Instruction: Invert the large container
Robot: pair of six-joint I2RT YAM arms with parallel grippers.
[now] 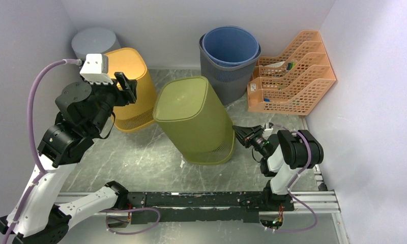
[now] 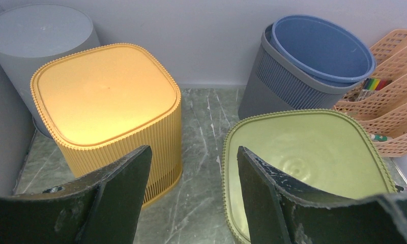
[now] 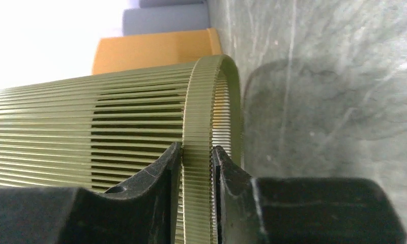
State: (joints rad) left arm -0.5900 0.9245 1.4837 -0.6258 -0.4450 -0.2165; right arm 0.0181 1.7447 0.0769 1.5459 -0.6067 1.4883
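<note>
The large container [image 1: 191, 117] is an olive-green ribbed bin. It stands with its closed base up and its open rim down by the table, leaning a little. In the left wrist view its base [image 2: 303, 152] fills the lower right. My right gripper [image 1: 238, 134] sits low at the bin's right side. In the right wrist view its fingers close on the rim band [image 3: 197, 101], one inside and one outside the wall, right gripper [image 3: 197, 147]. My left gripper [image 1: 126, 86] hovers open above and left of the bin, with nothing between the left gripper's [image 2: 191, 173] fingers.
An orange ribbed bin [image 1: 130, 76] stands upside down just left of the green one, with a light grey bin [image 1: 94, 40] behind it. A blue bin [image 1: 231, 46] nests in a dark grey bin [image 1: 227, 81] at the back. An orange file rack [image 1: 293, 76] sits back right. Walls close three sides.
</note>
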